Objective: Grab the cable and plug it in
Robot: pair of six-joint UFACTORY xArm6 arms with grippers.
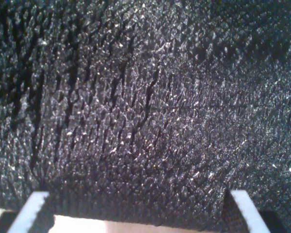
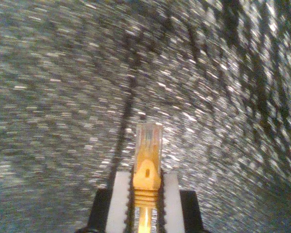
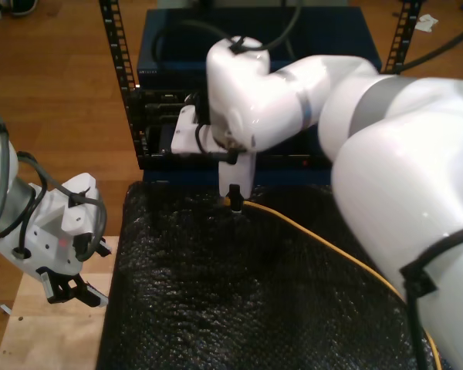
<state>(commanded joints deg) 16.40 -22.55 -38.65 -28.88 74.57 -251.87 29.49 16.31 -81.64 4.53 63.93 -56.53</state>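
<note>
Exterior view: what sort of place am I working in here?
Likely a lab or server-room test bench. A dark equipment rack stands on a wood floor, a black foam mat covers the work surface, and my second claw holds the yellow cable by its plug.

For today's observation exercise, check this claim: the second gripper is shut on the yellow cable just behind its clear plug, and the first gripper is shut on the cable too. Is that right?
Not quite. My second gripper is shut on the cable behind its plug, but my first gripper is open, with nothing between its fingers over the black mat. The first wrist view shows this.
</note>
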